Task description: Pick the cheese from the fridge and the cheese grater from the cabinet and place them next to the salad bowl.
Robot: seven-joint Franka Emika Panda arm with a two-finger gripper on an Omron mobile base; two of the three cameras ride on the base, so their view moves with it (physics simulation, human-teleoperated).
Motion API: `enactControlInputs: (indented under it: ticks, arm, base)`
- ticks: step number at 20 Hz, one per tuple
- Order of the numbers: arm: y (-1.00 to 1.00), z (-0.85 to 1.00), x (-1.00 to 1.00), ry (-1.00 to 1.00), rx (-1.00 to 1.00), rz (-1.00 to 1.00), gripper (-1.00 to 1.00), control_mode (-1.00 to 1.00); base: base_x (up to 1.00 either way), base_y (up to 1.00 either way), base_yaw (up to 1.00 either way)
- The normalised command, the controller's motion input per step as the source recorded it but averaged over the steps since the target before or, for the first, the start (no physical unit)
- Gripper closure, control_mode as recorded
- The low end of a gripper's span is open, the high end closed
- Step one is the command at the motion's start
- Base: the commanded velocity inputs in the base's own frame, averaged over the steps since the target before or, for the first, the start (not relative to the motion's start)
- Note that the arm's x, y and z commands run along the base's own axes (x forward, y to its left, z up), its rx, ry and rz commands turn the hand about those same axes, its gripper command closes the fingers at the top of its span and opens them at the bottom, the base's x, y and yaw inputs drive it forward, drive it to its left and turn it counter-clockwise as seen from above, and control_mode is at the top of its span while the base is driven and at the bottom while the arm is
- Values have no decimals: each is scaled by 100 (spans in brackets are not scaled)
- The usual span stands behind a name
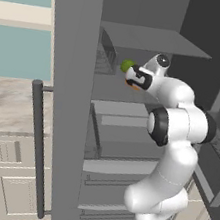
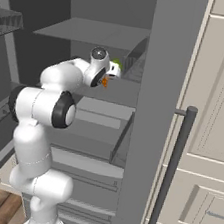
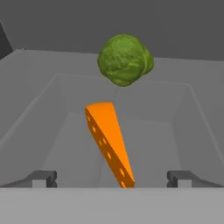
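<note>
Hand view: cheese (image 3: 108, 142) between parted jaws

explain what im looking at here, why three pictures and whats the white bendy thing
The white bendy thing is a robot arm reaching into an open fridge. Two pictures come from cameras on its base, behind it to the left and right. The third comes from a camera on its hand, looking along the gripper. Its two dark fingers stand apart at the bottom, open, holding nothing. Between them, on a grey fridge shelf, lies an orange cheese wedge. Beyond it sits a green ball, which looks like a leafy vegetable.
</note>
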Motion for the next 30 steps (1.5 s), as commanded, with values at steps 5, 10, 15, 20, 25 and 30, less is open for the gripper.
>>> enactControlInputs:
  ticks: [5,10,15,20,25,30]
  arm:
    - [0,-27,20,0,0,6,-100,-100]
    - [0,-25,18,0,0,4,-100,-100]
    - [0,-16,17,0,0,3,-100,-100]
    - [0,0,4,0,0,4,-100,-100]
    - [2,-4,12,0,0,4,100,-100]
    - [0,-3,11,0,0,3,100,-100]
  base:
    - [0,0,0]
    - [0,0,0]
    - [0,0,0]
    - [0,0,0]
    - [0,0,0]
    - [0,0,0]
